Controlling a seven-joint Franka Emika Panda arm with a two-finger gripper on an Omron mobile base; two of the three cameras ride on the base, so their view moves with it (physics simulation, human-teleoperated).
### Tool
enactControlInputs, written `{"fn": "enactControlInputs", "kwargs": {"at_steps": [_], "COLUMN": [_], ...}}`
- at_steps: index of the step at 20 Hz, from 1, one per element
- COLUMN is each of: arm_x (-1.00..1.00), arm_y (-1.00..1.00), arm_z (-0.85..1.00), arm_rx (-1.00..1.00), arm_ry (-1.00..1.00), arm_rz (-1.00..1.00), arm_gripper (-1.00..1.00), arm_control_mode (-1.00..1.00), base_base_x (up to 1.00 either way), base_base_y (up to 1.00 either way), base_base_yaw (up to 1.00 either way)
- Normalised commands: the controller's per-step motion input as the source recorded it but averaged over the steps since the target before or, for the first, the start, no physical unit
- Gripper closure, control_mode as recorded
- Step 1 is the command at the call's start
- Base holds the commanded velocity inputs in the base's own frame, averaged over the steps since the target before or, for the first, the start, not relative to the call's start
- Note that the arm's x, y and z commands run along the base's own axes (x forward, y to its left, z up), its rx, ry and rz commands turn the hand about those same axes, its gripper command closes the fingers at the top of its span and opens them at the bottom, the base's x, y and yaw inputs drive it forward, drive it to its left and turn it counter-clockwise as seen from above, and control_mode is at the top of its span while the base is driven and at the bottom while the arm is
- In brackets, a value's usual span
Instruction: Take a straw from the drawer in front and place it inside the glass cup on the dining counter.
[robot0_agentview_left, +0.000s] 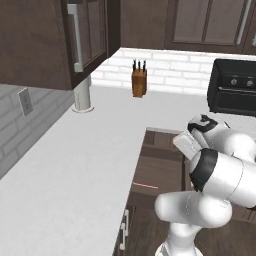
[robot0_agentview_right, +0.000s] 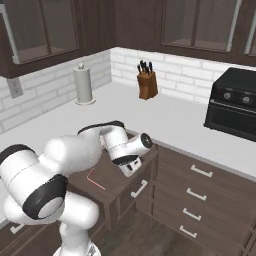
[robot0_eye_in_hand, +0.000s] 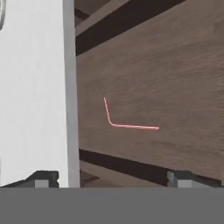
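- Gripper spread wide over the pulled-out drawer, nothing between its two dark fingertips; clear of the wooden floor beneath.
- Largest in frame: white L-shaped worktop running along the pale brick wall, dark wall cabinets with silver handles hanging above.
- Black countertop oven at the far right of the worktop, two round knobs on its front, no lettering legible.
- Bank of dark drawer fronts with silver pulls beneath the oven, seen from the right base camera.
- Drawer open at the corner of the worktop, shallow, dark brown.
- Paper towel roll upright on its stand near the wall, well apart from the oven.
- Wooden knife block with black handles against the brick, between roll and oven.
- Wall socket on the grey brick at left.
- Straw: thin, red, bent near one end, flat on the drawer floor, just below and ahead of the fingertips, untouched.
- No brand, label or writing readable anywhere.
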Motion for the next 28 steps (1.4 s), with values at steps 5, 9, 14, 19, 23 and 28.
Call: {"fn": "enactControlInputs", "kwargs": {"at_steps": [5,9,14,19,23,28], "arm_x": [0.33,0.38,0.32,0.15,0.12,0.06], "arm_y": [0.41,0.12,0.0,-0.05,-0.23,-0.35], "arm_z": [-0.22,-0.39,-0.46,-0.39,-0.32,-0.3], "arm_rx": [-0.31,-0.28,-0.22,-0.16,-0.11,-0.05], "arm_ry": [0.13,0.13,0.16,0.09,0.05,0.04], "arm_rz": [0.0,0.0,0.0,0.0,0.0,0.0], "arm_gripper": [-1.0,-1.0,-1.0,-1.0,-1.0,-1.0], "arm_control_mode": [-1.0,-1.0,-1.0,-1.0,-1.0,-1.0], "base_base_x": [0.0,0.0,0.0,0.0,0.0,0.0], "base_base_y": [0.0,0.0,0.0,0.0,0.0,0.0], "base_base_yaw": [0.0,0.0,0.0,0.0,0.0,0.0]}}
